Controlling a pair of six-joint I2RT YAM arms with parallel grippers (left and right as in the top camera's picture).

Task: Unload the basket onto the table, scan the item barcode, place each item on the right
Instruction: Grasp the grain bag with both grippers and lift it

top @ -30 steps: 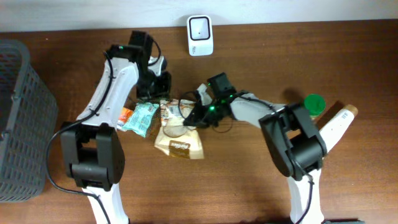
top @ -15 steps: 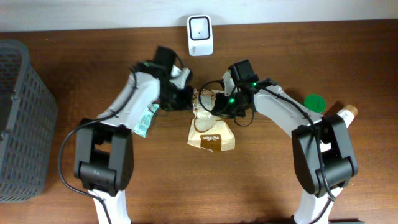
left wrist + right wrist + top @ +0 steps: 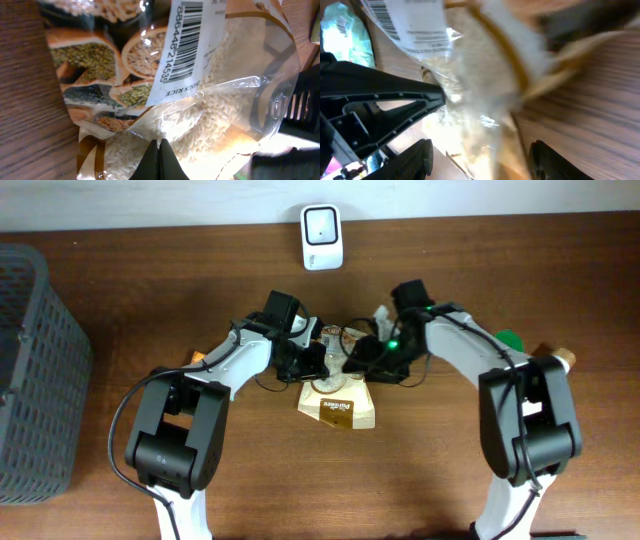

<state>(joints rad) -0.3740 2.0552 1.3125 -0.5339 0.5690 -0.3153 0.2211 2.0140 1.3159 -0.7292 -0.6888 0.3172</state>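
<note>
**A:** Where was the rice bag (image 3: 338, 402) when you looked?

**B:** About the middle of the table (image 3: 130, 270), its brown end towards six o'clock and its clear end lifted up between the two arms. The white scanner (image 3: 322, 223) sat at twelve o'clock from it, well apart, by the far edge.

**A:** And the left gripper (image 3: 305, 362)?

**B:** At roughly eleven o'clock off the bag, right against its clear end. From its own wrist camera the tips (image 3: 160, 150) were pressed together on the bag's clear film, as far as I could make out. Rice showed through just above them, and the barcode (image 3: 182, 45) ran up towards one o'clock on a white label.

**A:** The right gripper (image 3: 362, 360)?

**B:** At one o'clock from the bag, facing the left one across that same end. Its fingers (image 3: 417, 157) stood spread, with the bag in the gap between them. That picture was blurred, so I couldn't tell whether either finger touched the film.

**A:** Anything else about?

**B:** A grey basket (image 3: 30, 360) out at nine o'clock, a green lid (image 3: 508, 338) near the right arm at about two o'clock, and a teal packet (image 3: 340, 25) showing beyond the left gripper in the right wrist view.
</note>
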